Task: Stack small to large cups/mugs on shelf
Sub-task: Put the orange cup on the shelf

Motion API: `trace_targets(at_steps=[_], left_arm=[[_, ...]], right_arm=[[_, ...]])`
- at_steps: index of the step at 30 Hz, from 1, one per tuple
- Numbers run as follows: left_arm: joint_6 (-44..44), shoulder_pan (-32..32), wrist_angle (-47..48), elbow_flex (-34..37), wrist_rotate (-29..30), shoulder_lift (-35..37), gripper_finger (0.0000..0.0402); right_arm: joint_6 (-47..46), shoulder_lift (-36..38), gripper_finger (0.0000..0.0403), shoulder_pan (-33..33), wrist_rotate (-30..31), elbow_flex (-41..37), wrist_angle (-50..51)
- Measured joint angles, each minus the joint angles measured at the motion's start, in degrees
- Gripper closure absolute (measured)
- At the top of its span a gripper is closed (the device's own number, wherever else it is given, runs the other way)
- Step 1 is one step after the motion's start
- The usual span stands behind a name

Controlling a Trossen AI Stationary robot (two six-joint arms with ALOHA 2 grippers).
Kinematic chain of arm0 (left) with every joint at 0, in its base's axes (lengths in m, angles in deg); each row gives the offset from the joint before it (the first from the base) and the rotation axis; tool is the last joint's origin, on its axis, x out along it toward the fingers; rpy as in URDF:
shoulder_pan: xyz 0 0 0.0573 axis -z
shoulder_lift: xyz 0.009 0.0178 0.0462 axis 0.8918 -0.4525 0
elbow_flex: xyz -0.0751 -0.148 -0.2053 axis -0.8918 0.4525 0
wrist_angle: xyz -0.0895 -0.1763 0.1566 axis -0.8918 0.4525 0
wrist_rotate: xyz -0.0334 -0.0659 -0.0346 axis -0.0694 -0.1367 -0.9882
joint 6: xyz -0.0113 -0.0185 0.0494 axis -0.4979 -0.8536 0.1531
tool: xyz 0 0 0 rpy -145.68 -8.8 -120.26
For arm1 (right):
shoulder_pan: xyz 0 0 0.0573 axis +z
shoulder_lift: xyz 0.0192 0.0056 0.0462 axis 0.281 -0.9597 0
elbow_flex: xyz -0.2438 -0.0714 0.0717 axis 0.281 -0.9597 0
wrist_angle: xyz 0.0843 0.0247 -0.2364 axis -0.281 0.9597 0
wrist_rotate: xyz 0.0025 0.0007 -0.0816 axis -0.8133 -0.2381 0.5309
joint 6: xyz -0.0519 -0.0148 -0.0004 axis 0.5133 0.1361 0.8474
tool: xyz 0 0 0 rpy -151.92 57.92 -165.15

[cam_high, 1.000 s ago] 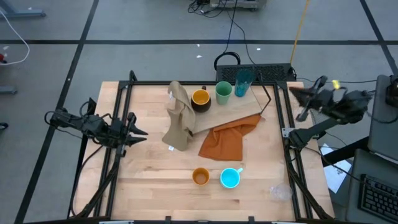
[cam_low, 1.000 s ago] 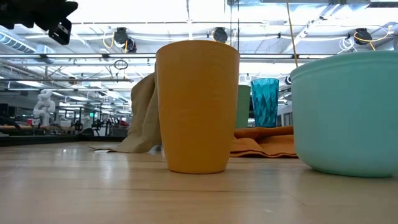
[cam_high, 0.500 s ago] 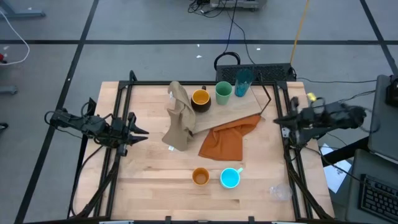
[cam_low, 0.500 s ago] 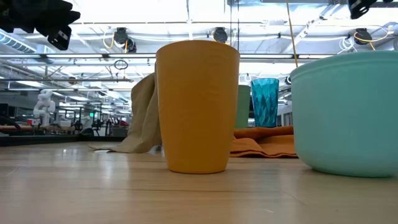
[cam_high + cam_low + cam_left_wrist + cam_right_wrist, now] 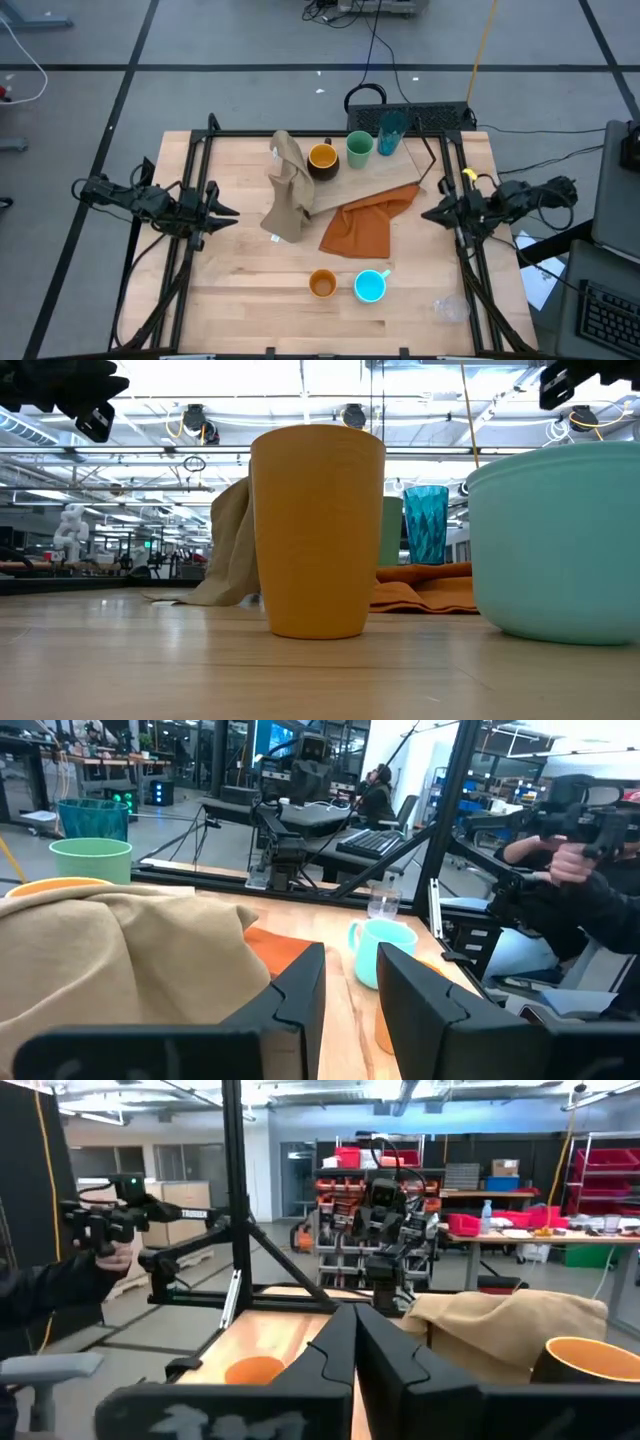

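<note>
A dark mug with a yellow inside (image 5: 322, 158), a light green cup (image 5: 359, 148) and a teal tumbler (image 5: 391, 131) stand in a row at the far side of the light wood shelf (image 5: 378, 178). A small orange cup (image 5: 321, 284) and a cyan mug (image 5: 370, 286) stand side by side near the front edge, with a clear glass (image 5: 450, 308) at the near right corner. My left gripper (image 5: 228, 212) hangs open at the table's left edge and points level toward the right. My right gripper (image 5: 428, 214) is shut at the right edge and points left. Neither holds anything.
A tan cloth (image 5: 288, 190) stands heaped left of the shelf, and an orange cloth (image 5: 365, 225) lies against the shelf's near edge. Black frame rails run along both table sides. A person's hand (image 5: 565, 865) holding a controller shows beyond the table.
My right gripper has come down from beyond the far right corner toward the table's near edge and a little left. It has turned, and now points level across the table from the right edge. The cups and cloths have stayed where they were.
</note>
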Motion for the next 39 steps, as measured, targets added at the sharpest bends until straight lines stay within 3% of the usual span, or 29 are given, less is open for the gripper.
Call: trace_targets(at_steps=[14,20,24,33,39], left_arm=[[0.54,0.0,-0.13,0.0,1.51,-0.07,0.0309],[2.33,0.0,-0.09,0.0,1.55,-0.07,0.0309],[3.33,0.0,-0.07,0.0,1.53,-0.07,0.0309],[4.0,-0.06,-0.9,0.0,3.33,-0.06,0.0309],[3.31,-0.07,-5.07,0.0,5.16,-0.42,0.0309]], right_arm=[[4.3,-0.31,0.0403,0.0,-3.18,-16.53,-29.52],[2.68,-0.33,0.0396,-0.04,-3.12,-18.99,-34.25],[2.51,-0.82,0.0356,-0.04,-0.04,-19.01,-34.22],[1.17,-3.61,0.0214,-0.04,1.48,-19.01,-37.8],[2.27,-5.04,0.0179,-0.04,1.39,-19.03,-46.54]])
